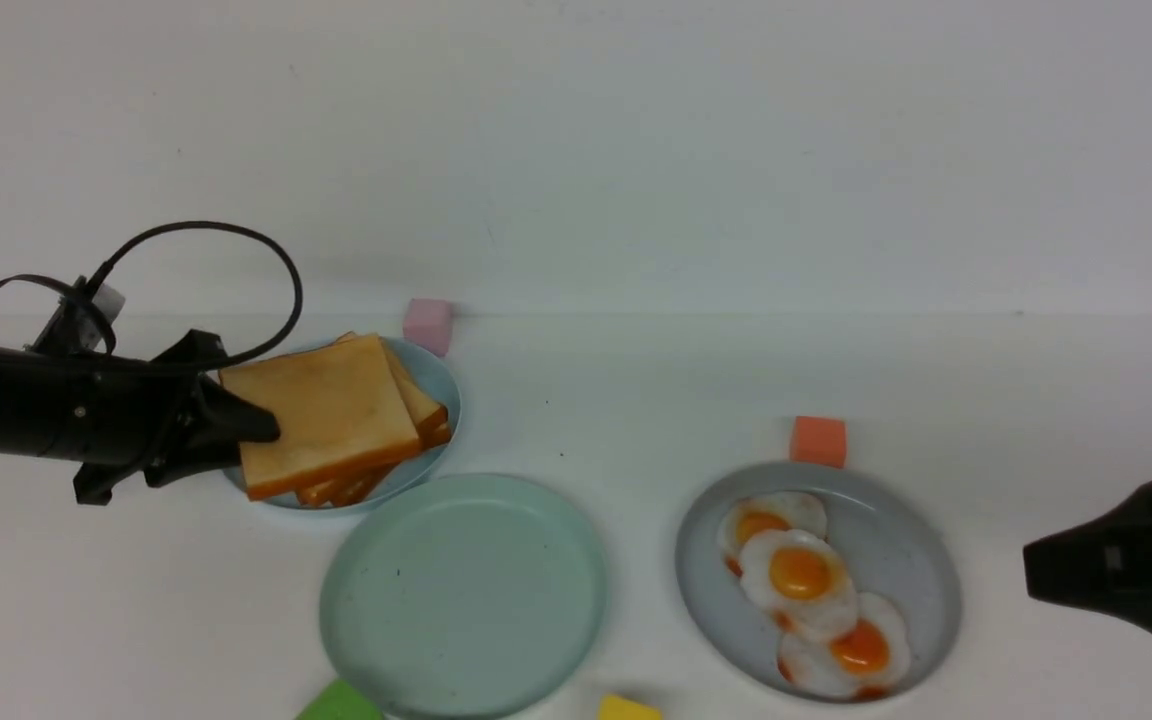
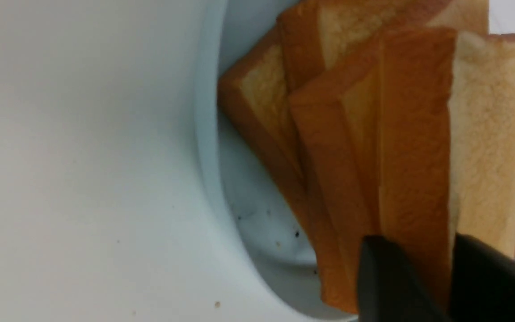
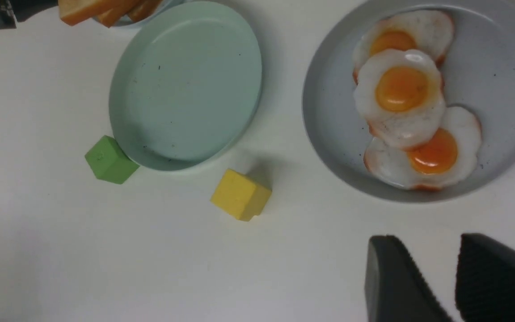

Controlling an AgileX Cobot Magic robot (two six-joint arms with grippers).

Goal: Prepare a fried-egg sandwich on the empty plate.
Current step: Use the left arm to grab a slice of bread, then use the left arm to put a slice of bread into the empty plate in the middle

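Mint-green plate [image 1: 463,595]: round, low rim, pale and bare apart from a few dark specks; it lies on the white table [image 1: 636,400] toward the near edge, between the light-blue plate [image 1: 441,375] behind it on the left and the grey-blue plate [image 1: 896,545] on the right; no sandwich built on it yet.

Left gripper [image 1: 258,428]: fingers clenched on the crust edge of the top toast slice [image 1: 331,410], one finger on each face; the slice is square and golden-brown with a darker crust, and sits over the toast pile [image 1: 421,408] on the light-blue plate.

Right gripper [image 1: 1041,570]: fingers parted with nothing between them; it hangs over bare table on the right, apart from the grey-blue plate.

Three fried eggs [image 1: 801,575] overlap in a row on the grey-blue plate; white, orange yolks.

Edges and room: green cube [image 3: 110,160] just beside the mint rim on its near left; yellow cube [image 3: 241,194] near the rim but apart; orange cube [image 1: 818,441] at the far rim of the grey-blue plate; pink cube [image 1: 428,325] behind the toast; open table between the two near plates.
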